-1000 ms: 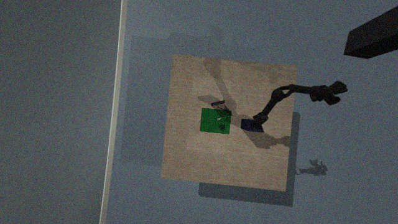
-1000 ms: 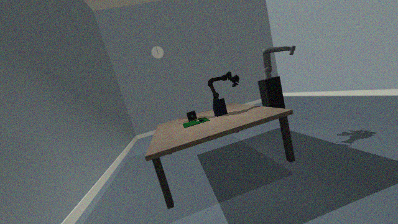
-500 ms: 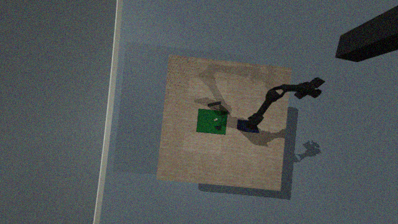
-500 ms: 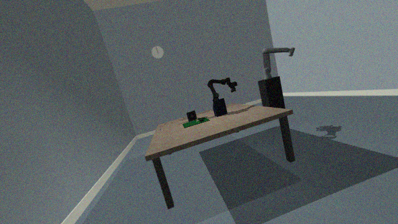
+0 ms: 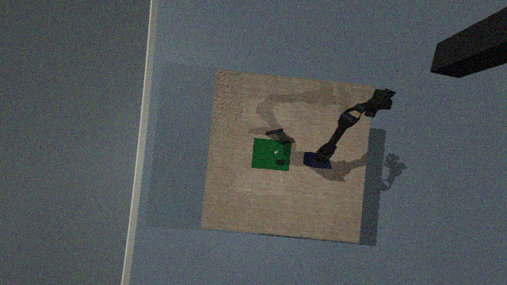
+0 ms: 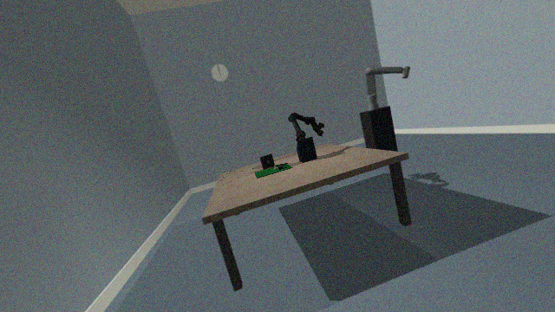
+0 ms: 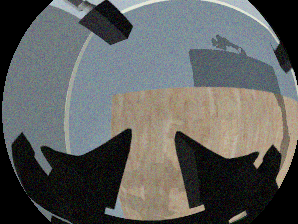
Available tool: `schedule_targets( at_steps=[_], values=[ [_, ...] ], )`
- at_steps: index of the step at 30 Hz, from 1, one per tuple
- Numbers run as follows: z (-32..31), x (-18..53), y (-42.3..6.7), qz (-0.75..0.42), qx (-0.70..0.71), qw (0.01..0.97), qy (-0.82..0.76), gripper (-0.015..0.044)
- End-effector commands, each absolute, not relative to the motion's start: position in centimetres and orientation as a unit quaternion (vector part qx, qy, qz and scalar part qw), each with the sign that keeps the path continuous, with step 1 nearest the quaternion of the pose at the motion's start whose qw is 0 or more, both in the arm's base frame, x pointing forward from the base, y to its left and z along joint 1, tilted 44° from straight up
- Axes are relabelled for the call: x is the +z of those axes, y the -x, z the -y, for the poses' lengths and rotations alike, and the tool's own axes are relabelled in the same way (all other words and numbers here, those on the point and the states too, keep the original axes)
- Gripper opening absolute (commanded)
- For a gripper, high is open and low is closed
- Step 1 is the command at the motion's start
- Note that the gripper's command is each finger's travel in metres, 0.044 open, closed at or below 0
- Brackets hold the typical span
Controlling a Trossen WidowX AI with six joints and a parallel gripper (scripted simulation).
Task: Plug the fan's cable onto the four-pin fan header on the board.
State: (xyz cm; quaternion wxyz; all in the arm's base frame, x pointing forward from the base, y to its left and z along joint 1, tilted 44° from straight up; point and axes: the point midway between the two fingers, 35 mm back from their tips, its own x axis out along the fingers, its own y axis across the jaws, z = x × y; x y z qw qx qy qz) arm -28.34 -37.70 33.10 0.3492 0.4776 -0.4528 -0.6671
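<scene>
top view: one board (image 5: pixel 264 155), one fan (image 5: pixel 280 134), one hand (image 5: pixel 386 96).

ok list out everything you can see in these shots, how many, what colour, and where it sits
table: one, light wood top with dark legs, middle of the room.
board: one, green, flat on the table, beside the arm's base.
fan: one, black, upright at the board's far edge.
plug: one, small and dark, on the board; whether it is seated cannot be told.
tall box with a grey bent pipe: one, black, behind the table.
wall clock: one, pale, on the back wall.
arm: one, black, on a dark blue base.
fingers: two, black, parted, holding nothing, off past the table's edge.
</scene>
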Motion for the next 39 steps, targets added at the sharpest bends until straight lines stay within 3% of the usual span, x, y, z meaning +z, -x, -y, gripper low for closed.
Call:
schedule_targets(
  at_steps=[1,22,39],
  values=[
    [39.3,32.8,25.8,0.409,-0.681,0.382,-0.472,0.021],
    [46.8,31.5,0.7,0.048,-0.669,0.665,-0.329,0.021],
    [40.4,28.8,-23.2,-0.208,-0.492,0.84,-0.094,0.021]
  ],
)
